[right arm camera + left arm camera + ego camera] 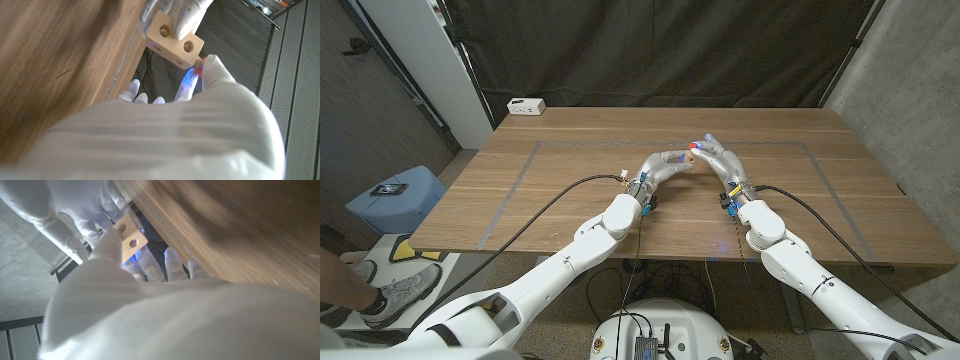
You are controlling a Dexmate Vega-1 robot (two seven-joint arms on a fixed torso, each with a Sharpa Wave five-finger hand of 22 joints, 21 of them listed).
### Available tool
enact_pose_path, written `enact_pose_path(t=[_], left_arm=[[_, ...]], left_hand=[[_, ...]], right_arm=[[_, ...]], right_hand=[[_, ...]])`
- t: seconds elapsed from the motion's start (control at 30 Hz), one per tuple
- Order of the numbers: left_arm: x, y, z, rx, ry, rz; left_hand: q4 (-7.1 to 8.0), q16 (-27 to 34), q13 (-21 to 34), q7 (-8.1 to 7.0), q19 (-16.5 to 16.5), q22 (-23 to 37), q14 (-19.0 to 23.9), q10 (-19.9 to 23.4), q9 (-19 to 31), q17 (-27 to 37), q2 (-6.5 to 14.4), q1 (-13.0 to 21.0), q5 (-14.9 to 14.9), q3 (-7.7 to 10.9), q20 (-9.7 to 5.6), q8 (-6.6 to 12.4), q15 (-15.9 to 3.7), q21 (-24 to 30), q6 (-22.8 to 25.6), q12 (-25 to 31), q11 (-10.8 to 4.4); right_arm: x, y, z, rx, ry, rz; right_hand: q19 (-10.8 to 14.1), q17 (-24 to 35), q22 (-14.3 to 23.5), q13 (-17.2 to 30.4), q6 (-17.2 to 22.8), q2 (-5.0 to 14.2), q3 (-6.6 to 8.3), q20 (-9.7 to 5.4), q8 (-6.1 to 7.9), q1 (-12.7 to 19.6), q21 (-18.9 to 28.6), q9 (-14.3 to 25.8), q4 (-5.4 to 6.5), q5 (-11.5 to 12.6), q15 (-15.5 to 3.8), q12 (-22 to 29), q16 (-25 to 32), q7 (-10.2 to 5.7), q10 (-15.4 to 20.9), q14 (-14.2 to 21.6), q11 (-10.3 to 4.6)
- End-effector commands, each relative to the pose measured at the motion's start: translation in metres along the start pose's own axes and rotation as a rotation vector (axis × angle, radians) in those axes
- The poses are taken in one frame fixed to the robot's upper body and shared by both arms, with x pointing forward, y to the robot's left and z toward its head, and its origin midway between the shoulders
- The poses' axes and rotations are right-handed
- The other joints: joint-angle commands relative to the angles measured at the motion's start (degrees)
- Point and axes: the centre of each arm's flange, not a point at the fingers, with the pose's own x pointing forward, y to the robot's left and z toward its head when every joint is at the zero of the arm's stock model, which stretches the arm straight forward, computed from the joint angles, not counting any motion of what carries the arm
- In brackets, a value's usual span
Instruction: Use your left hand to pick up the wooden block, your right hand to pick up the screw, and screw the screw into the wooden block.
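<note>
Wooden block held off the table, over its middle, slightly toward the far edge. Gripped by the left hand, fingers clamped over block top, one lying between two holes on the facing side. Screw pinched at fingertips of the right hand, threaded end touching the block's end face. Both hands raised, meeting fingertip to fingertip in the head view.

Head view: block mostly hidden between the hands; only a bit of it and a red speck visible at the junction. Left wrist view: block tilted, two holes on one face, right hand behind it. Right wrist view: four holes and screw contact visible. White box at the table's far left corner.
</note>
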Motion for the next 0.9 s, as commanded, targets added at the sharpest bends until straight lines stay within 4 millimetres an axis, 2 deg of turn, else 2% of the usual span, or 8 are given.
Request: enact_pose_path(t=[0.03,0.9], left_arm=[[-0.0021,-0.0009,0.0007,0.002,0.001,0.003],[-0.0052,-0.0014,0.0015,0.003,0.0,0.0]], left_hand=[[0.17,0.2,0.1,0.28,0.2,0.1,0.4,0.2,0.3,0.1,0.8,0.1,0.1,0.01,0.18,0.24,-5.4,0.4,0.1,-0.1,0.05],[0.2,0.2,0.1,0.35,0.3,0.1,0.3,0.2,0.3,0.1,1.0,0.0,0.2,-0.08,0.18,0.3,-5.41,0.4,0.2,-0.1,0.05]], right_arm=[[-0.0023,-0.0005,0.0008,0.002,-0.005,0.002],[-0.006,-0.0009,0.0008,0.007,-0.007,0.009]], right_hand=[[-0.1,0.3,0.1,0.1,-0.6,-0.1,-0.32,0.01,-0.26,-0.6,0.0,0.0,-0.06,0.0,0.08,-0.1,0.0,-0.16,-0.6,-0.7,-0.23],[-0.7,0.3,0.1,0.1,-3.1,-0.82,-1.08,0.17,-1.97,-1.8,-0.1,-1.3,0.2,-0.1,0.49,-0.2,-0.1,-0.38,-1.8,-1.3,0.24]])
